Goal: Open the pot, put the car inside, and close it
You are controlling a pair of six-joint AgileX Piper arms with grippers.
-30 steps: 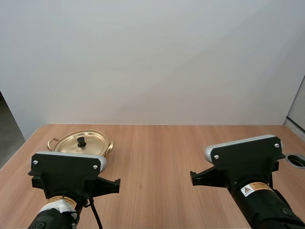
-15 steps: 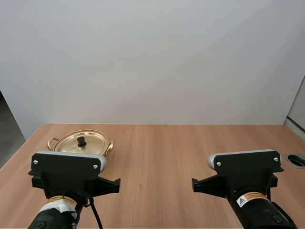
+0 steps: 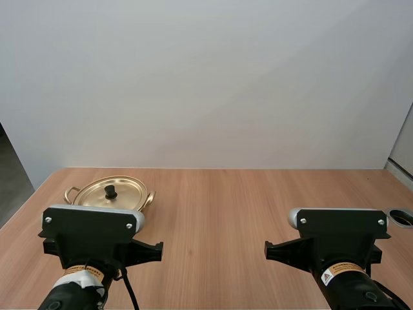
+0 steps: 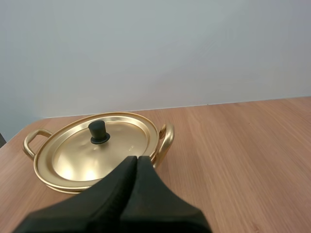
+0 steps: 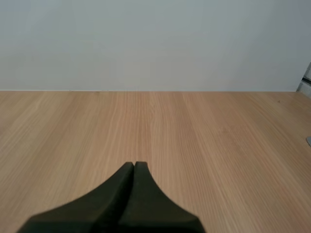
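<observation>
Both jaws are clenched empty, the lidded pot (image 4: 73, 162) just beyond the left jaws.

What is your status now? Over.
Left gripper shut, just short of the pot. Right gripper shut, over the table. Lid on the pot, untouched.

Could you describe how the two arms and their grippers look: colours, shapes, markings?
The left arm and right arm each end in a wide black block with a light grey rounded top and silver screws, and carry a yellow-orange warning label below it. The left gripper and right gripper have matte black fingers that taper to narrow tips.
</observation>
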